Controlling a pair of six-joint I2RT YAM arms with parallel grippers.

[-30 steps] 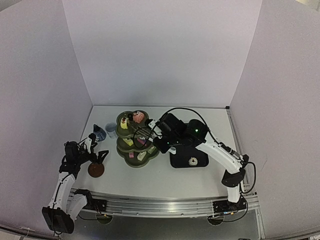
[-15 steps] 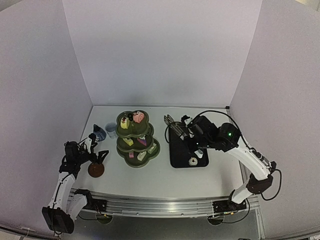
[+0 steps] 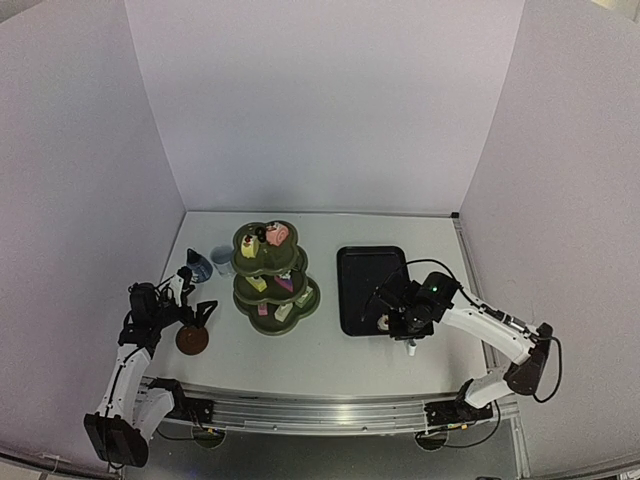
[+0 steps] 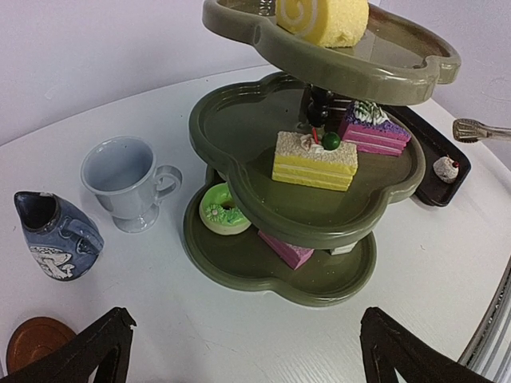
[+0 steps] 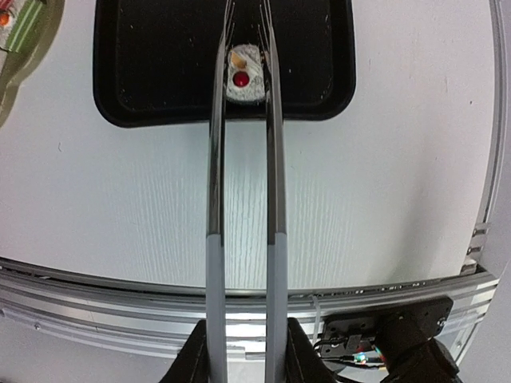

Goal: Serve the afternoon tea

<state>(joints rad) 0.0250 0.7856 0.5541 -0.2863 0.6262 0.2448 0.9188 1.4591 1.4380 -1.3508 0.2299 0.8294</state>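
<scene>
The dark green stand carries most of the pastries. A yellow swirl roll is on its top tier. A yellow layered slice and a pink slice sit on the middle tier. A green doughnut and another pink slice sit on the bottom tier.

In the top view, the white cup stands just left of the stand, with the blue jug just beyond it, farther from the stand. A brown disc lies on the table, left of the stand and nearer the arms.

Right of the stand and a little apart from it lies the black tray. A single white cherry-topped pastry sits by the tray's near edge.

The right claw is right of the stand, over the tray's near edge, pressed together on the handle end of the metal tongs. The two tong arms run out over the tray and pass closely on either side of the white pastry. Whether they squeeze it cannot be told.

The left claw is spread wide and empty. It hangs over the table left of the stand, above the brown disc, with the jug and cup just ahead of it.
</scene>
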